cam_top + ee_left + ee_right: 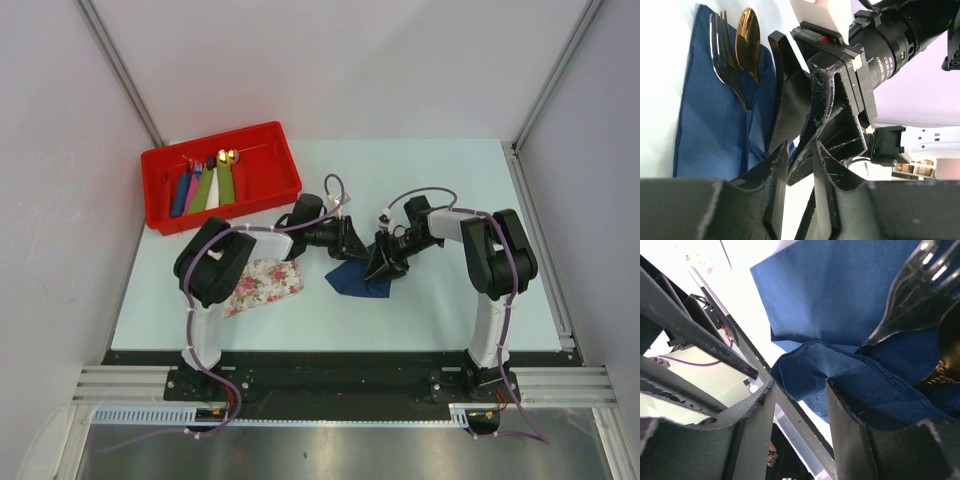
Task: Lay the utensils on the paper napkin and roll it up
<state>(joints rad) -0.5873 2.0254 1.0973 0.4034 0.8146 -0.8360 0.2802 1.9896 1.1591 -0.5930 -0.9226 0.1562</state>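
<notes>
My left gripper (799,150) has its jaws only a narrow gap apart and I see nothing held between them. It stands just beside my right gripper (800,390), almost tip to tip, over the middle of the table (450,190). The jaws of my right gripper are clearly apart, with light showing through the gap. A raised fold of the paper napkin (352,282) lies against the inner side of one finger (850,425), but the fingers are not closed on it. The dark navy napkin lies flat on the table under both grippers. On it the silvery fork (726,50) and the gold spoon (747,37) lie side by side, heads the same way, and their handles go under the folded part of the napkin. On the black housing of my right wrist there is small white print (900,47), too small for me to read. Further to the left, near my left arm, lies a flower-pattern cloth (265,280). Behind it, at the far left of the table, stands a red bin (265,175) with coloured rolls (200,188) inside: blue, pink, green and white.
</notes>
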